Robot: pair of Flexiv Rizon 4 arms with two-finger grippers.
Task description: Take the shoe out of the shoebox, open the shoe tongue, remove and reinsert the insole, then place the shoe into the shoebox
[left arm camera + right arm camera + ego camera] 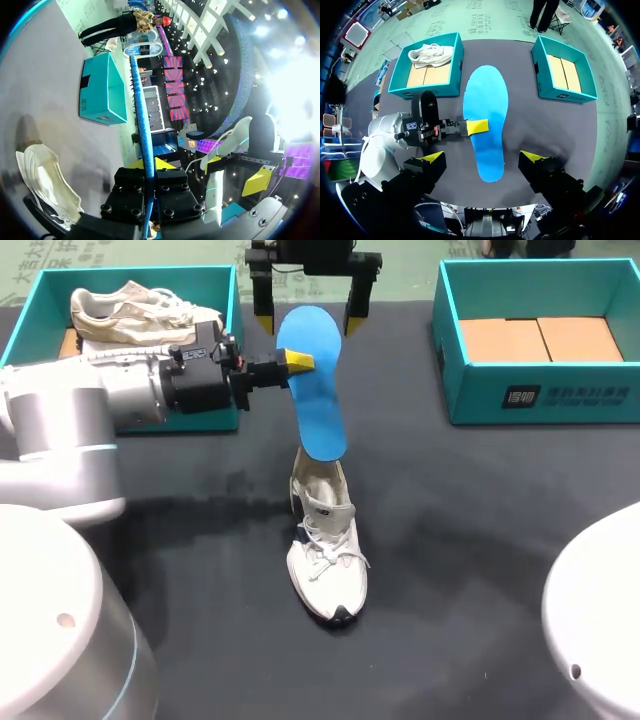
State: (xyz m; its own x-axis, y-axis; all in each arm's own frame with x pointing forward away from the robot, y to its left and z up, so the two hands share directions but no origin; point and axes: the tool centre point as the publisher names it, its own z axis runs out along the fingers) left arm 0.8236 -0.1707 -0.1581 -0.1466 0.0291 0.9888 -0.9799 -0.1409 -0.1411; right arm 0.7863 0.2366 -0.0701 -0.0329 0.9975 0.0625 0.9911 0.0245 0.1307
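Above the dark desk, my left jaws clench the insole upright, shoe beneath them, seemingly ready for reinsertion; right jaws hang released.

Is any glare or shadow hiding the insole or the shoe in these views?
Head view: only soft shadows on the table around the shoe. Left wrist view: strong glare beyond the table, but off the edge-on insole. Right wrist view: insole evenly lit, faint shadow beside it.

Solid blue insole. White shoe, dark toe. Teal left shoebox and right shoebox, tan cardboard inside. Dark grey table. Black left gripper and right gripper, yellow tips.
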